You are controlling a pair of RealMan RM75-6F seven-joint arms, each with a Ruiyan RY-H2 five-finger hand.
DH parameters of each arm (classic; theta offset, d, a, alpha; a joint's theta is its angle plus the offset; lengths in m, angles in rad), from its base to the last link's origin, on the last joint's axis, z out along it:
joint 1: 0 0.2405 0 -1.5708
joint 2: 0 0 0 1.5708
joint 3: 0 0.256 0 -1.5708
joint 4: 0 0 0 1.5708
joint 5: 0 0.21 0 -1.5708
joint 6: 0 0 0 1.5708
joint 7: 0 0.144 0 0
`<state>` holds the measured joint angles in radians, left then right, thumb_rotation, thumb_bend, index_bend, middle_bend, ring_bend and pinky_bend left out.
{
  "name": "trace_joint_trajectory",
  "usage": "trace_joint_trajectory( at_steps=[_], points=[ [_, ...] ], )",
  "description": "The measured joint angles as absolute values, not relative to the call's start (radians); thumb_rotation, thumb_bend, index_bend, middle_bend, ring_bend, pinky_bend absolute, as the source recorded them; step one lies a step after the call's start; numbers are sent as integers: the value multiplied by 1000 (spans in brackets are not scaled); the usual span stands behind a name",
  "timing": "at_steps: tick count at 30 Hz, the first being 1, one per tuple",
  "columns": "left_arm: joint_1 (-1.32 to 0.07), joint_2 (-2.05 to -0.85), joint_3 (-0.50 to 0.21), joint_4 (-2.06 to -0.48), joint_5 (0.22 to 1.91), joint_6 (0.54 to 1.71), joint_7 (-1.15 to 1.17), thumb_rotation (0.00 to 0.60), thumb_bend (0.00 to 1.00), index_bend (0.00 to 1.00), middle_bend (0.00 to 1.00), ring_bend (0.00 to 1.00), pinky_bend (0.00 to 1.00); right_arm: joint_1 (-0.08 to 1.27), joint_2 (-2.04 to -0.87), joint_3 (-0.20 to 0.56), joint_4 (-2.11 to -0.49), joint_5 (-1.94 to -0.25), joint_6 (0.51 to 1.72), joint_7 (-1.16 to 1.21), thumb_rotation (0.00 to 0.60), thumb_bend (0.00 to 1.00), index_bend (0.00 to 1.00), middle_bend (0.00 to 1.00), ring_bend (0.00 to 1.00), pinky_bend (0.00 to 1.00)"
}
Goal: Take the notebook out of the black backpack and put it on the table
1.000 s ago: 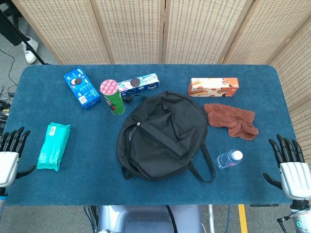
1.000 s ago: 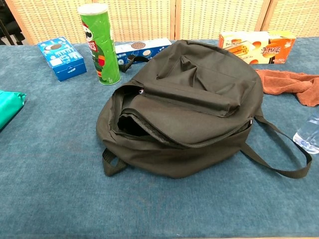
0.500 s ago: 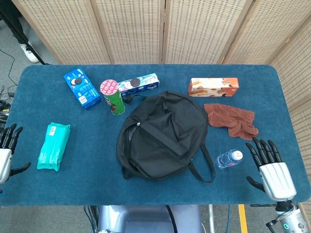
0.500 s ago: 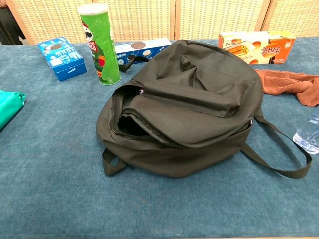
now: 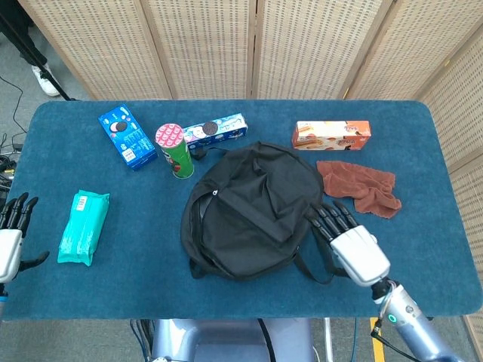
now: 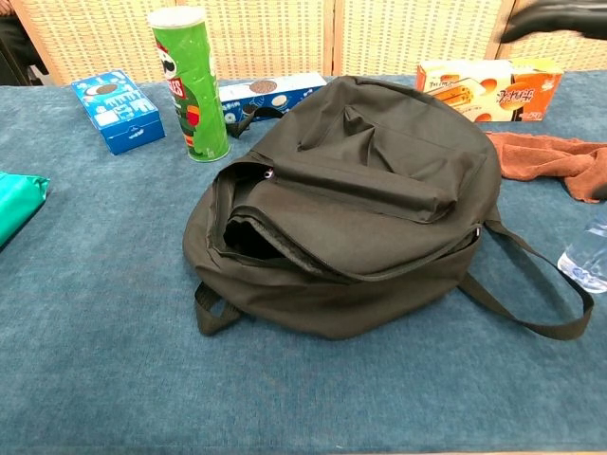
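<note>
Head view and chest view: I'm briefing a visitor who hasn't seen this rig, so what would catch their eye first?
The black backpack lies mid-table, its main zip gaping toward the near left in the chest view; no notebook shows. The right hand, fingers spread, hovers by the backpack's right edge, while the left hand hangs off the table's left end. A tall green chip can stands behind the backpack.

1. Right hand [image 5: 349, 240]: black fingers on a blocky white palm shell, pretty glossy.
2. Behind it a silvery-grey wrist with a little green-lit ring, then a grey forearm.
3. Left hand [image 5: 10, 240]: same deal, black fingers, white body, only partly in frame at the edge.
</note>
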<state>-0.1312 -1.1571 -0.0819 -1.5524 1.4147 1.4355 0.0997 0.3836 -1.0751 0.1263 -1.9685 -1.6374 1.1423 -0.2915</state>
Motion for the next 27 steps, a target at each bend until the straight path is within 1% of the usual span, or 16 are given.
trace_joint_trajectory(
  at_steps=[4,11,15,19,23,27],
  points=[
    [-134,-1160,-85,-1545,1404,1427,100,600,95,0,0,0,0,458,-1094,167,-2013,-1548,1056,-316,600,0,39,0,0,0],
    [-140,-1161,-90,-1537,1386,1411,93,600,95,0,0,0,0,605,-1195,232,-2019,-1282,900,-378,600,0,39,0,0,0],
    [-141,-1162,-89,-1533,1382,1406,94,600,95,0,0,0,0,680,-1252,249,-2020,-1147,850,-412,600,0,39,0,0,0],
    [-142,-1163,-90,-1530,1376,1402,92,600,95,0,0,0,0,739,-1314,252,-2035,-1020,860,-492,600,0,39,0,0,0],
    [-142,-1162,-90,-1530,1376,1403,88,600,94,0,0,0,0,797,-1372,255,-2068,-893,921,-579,600,0,39,0,0,0],
    [-141,-1162,-89,-1531,1378,1406,88,600,95,0,0,0,0,852,-1417,258,-2102,-791,964,-617,600,0,39,0,0,0]
  ],
)
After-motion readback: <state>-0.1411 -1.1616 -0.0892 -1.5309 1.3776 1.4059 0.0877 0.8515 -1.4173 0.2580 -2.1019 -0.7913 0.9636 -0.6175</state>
